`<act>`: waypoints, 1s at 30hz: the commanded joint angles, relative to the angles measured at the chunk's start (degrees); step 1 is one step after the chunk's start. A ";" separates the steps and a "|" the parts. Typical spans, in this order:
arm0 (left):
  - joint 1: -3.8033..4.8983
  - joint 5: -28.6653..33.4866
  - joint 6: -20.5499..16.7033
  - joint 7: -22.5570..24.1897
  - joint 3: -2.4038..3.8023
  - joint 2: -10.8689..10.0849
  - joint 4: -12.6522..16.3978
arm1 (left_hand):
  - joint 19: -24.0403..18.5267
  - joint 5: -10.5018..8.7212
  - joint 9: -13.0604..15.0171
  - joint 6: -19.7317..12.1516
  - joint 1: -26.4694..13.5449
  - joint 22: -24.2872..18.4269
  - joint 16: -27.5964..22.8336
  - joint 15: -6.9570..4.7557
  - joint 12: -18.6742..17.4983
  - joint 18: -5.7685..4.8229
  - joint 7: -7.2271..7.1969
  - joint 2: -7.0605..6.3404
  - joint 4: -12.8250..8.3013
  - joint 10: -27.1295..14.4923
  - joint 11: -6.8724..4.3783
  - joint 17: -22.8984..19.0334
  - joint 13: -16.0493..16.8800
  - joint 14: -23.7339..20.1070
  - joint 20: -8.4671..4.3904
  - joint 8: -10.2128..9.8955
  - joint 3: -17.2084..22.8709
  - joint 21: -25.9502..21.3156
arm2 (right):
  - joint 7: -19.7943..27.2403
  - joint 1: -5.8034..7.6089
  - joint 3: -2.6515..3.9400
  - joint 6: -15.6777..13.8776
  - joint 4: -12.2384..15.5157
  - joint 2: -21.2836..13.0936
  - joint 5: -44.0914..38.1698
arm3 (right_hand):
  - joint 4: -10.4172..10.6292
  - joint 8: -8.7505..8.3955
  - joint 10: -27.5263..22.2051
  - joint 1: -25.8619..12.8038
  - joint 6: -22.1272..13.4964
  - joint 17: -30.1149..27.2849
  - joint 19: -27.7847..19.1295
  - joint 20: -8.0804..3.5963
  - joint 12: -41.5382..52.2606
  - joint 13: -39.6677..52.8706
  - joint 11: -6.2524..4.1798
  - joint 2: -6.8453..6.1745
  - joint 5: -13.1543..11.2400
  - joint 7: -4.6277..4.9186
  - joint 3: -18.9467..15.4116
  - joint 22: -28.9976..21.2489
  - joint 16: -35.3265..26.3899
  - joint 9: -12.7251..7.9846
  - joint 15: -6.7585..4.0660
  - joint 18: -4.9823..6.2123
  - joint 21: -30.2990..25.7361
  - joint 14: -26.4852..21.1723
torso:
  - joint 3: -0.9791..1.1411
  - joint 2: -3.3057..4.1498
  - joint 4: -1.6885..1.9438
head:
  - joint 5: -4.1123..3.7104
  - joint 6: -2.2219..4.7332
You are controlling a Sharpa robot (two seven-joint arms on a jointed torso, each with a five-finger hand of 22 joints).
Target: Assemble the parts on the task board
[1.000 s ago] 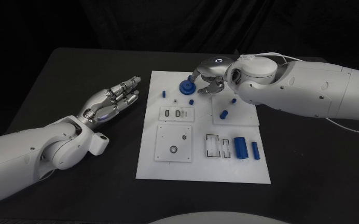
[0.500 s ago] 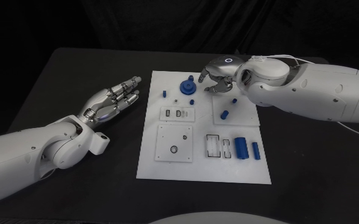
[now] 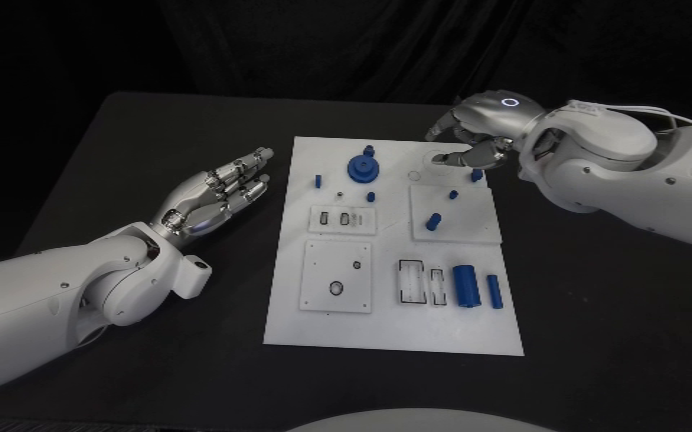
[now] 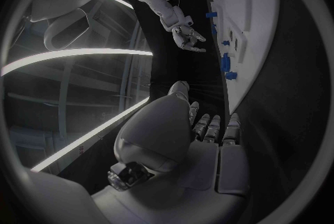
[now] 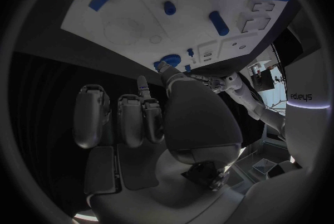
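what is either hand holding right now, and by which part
Nothing is held. The left hand lies open beside the task board; the right hand hovers over its far edge, fingers empty.

The left arm reached in from the near left, its forearm angled forward. The left hand (image 3: 216, 195) lay with fingers straight, held close together and pointing away from the robot, holding nothing. The right arm came in from the right side with its wrist bent inward. The right hand (image 3: 469, 142) hung with its fingers loosely curled downward and apart, nothing between them; the right wrist view showed the fingers (image 5: 118, 118) side by side, empty.
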 commanded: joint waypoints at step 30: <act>0.02 -0.04 0.45 7.45 0.04 0.45 0.00 | -0.04 0.79 0.09 0.10 -0.20 0.03 -0.21 0.06 0.19 1.07 0.43 -0.05 -0.01 0.10 0.29 -0.08 0.08 -0.13 0.25 -0.08 0.51 0.16 | -2.27 -3.71 -0.23 -0.40 -1.67 -7.86 2.91 | 2.07 -0.94 5.20 1.47 -1.57 9.47 0.46 -0.36 0.23 14.23 -0.69 -1.61 -3.59 -0.22 -2.02 7.67 -0.98 -0.73 -0.77 -0.02 0.33 4.28 | 0.02 0.11 -0.06 | -2.08 -0.49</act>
